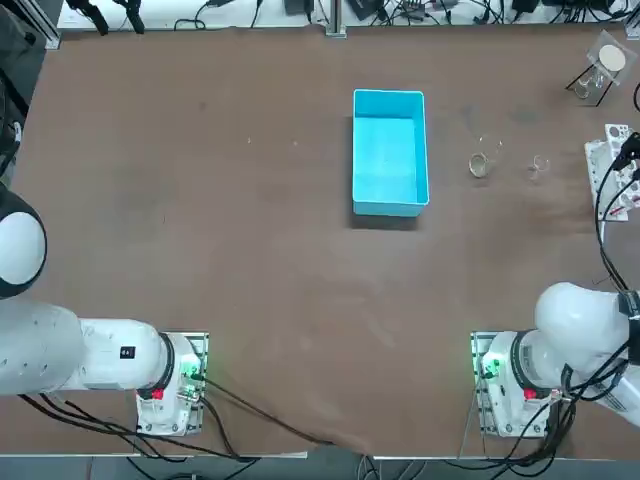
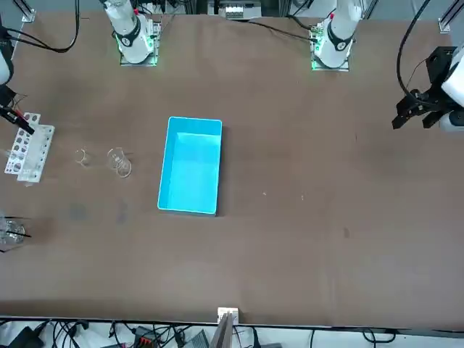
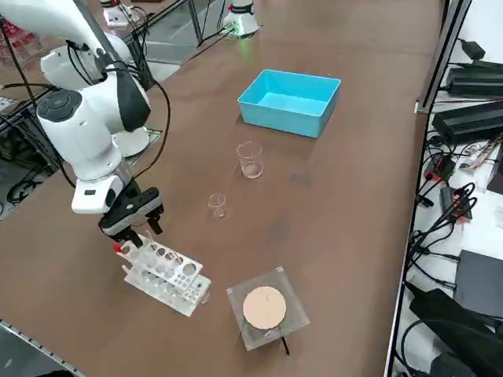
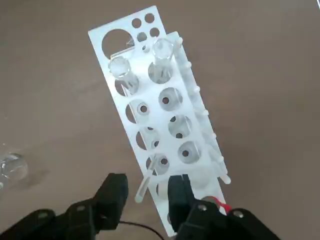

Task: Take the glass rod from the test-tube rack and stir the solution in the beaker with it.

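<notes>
My two black fingers (image 4: 145, 192) hang just above the small white plastic rack with round holes (image 4: 160, 115), at the lower left of the side picture. They are open, one on each side of the thin clear glass stick (image 4: 148, 176), which leans out of a hole. They hold nothing yet. The small clear glass cup (image 3: 250, 159) waits mid-picture on the brown bench (image 3: 330, 204), near the blue tray (image 3: 291, 100). I think that leaves room to stir. The water inside is too clear to see.

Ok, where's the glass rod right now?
In the right wrist view, the glass rod stands tilted in an end hole of the test-tube rack, between the open fingers of the right gripper.
</notes>
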Controlling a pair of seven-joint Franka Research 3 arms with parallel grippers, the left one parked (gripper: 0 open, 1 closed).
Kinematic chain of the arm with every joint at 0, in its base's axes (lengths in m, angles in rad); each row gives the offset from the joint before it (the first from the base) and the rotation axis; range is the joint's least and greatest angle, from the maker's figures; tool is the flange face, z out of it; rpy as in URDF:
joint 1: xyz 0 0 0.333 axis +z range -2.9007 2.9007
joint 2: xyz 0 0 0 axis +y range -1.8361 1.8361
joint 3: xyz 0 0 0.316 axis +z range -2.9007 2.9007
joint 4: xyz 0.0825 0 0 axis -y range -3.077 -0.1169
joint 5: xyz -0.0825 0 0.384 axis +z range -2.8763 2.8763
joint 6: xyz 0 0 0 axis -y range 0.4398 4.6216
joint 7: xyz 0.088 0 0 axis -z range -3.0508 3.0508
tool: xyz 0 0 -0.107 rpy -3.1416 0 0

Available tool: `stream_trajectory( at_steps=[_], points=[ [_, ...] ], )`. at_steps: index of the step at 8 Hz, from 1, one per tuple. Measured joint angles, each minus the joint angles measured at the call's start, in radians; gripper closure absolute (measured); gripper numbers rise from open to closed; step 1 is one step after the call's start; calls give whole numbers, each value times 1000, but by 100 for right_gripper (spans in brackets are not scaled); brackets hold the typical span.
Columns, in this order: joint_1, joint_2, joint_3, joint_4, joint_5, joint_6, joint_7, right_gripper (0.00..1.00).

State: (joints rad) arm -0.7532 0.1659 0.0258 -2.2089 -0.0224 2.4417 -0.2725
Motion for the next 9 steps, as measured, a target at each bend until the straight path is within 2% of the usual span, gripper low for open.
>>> stream_trajectory(
  at_steps=[2,3,6,9],
  points=[
    [0,1,0,0,0,5,0,59],
    [0,2,0,0,0,6,0,61],
    [0,5,0,0,1,7,2,81],
    [0,5,0,0,3,10,6,81]
  ],
)
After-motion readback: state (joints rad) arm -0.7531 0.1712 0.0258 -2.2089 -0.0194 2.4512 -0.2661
